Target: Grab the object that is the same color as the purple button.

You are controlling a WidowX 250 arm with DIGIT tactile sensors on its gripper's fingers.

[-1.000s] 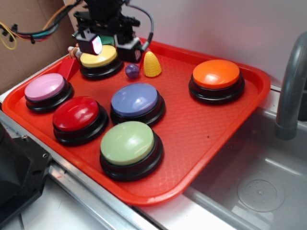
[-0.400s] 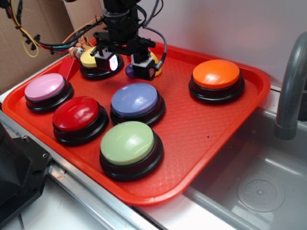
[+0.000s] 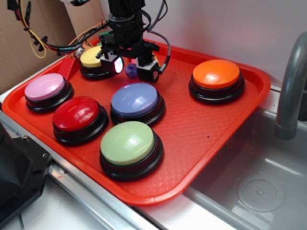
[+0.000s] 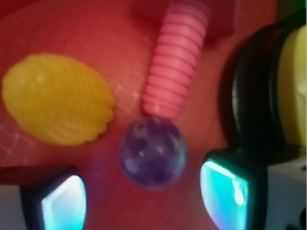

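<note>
The small glossy dark-purple ball (image 3: 130,71) lies on the red tray (image 3: 211,124) behind the purple button (image 3: 135,99). My gripper (image 3: 130,65) hangs low over the ball, open, with one finger on each side of it. In the wrist view the ball (image 4: 153,152) sits just ahead of the gap between my two lit fingertips (image 4: 225,194), touching neither. My gripper (image 4: 144,196) holds nothing.
A yellow corn toy (image 4: 57,98) and a ridged pink screw toy (image 4: 175,67) lie right by the ball. A yellow button (image 3: 93,60) stands close on the left. Pink (image 3: 46,88), red (image 3: 78,115), green (image 3: 128,143) and orange (image 3: 216,76) buttons fill the tray. A sink (image 3: 259,182) is at right.
My gripper has moved right from over the yellow button and come down around the purple ball, now hiding the corn toy in the exterior view.
</note>
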